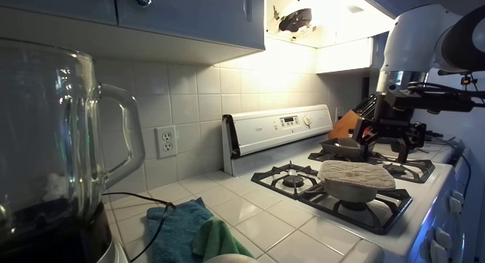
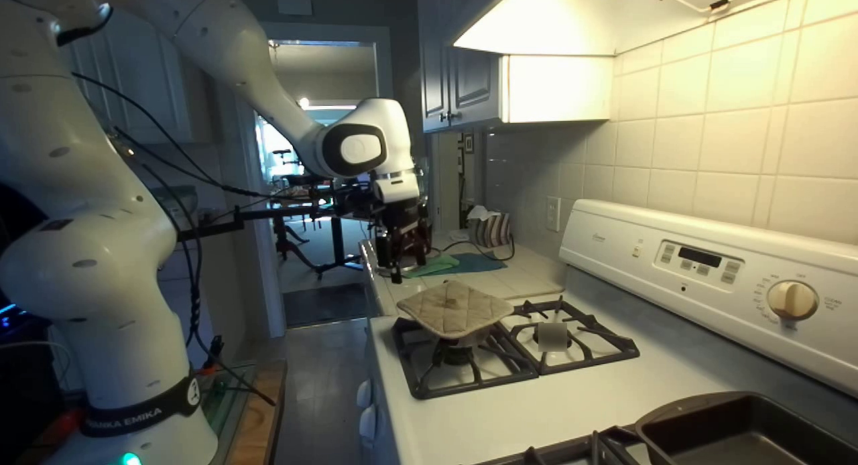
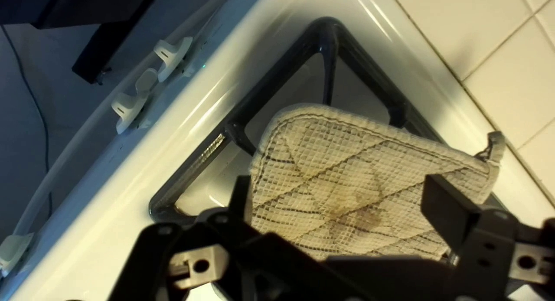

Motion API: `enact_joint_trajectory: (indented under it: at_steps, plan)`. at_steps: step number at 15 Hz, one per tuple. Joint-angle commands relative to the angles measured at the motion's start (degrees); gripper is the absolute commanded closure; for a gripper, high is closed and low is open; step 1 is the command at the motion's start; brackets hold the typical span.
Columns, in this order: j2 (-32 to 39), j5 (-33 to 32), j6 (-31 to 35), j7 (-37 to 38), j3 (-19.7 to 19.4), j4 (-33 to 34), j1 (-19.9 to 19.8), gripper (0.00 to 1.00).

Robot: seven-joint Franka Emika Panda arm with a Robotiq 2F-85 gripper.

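Beige quilted cloth [image 1: 356, 174] covered a pot [image 1: 350, 191] on a burner grate [image 1: 397, 216] in an exterior view. In an exterior view, the tool [image 2: 407, 269] hung nearby. In the wrist view, its fingers [image 3: 446, 201] stood apart above the cloth.

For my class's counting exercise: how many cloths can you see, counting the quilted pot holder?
3: the quilted pot holder, on the pot; a blue cloth, on the tiled counter; and a green cloth, at the blue one's edge. More could be hidden behind the glass jar.
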Motion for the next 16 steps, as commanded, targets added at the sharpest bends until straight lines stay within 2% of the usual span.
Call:
enact_joint_trajectory:
  at_steps: [1, 10, 16]
  plan:
    - [-1.89, -2.71, -3.64, 0.04, 0.98, 1.63, 0.03, 0.0]
    - [-1.98, -13.53, -12.18, -0.23, 4.22, 8.81, 0.18, 0.0]
    - [-2.29, -16.35, -13.65, 0.21, 5.34, 10.91, 0.83, 0.0]
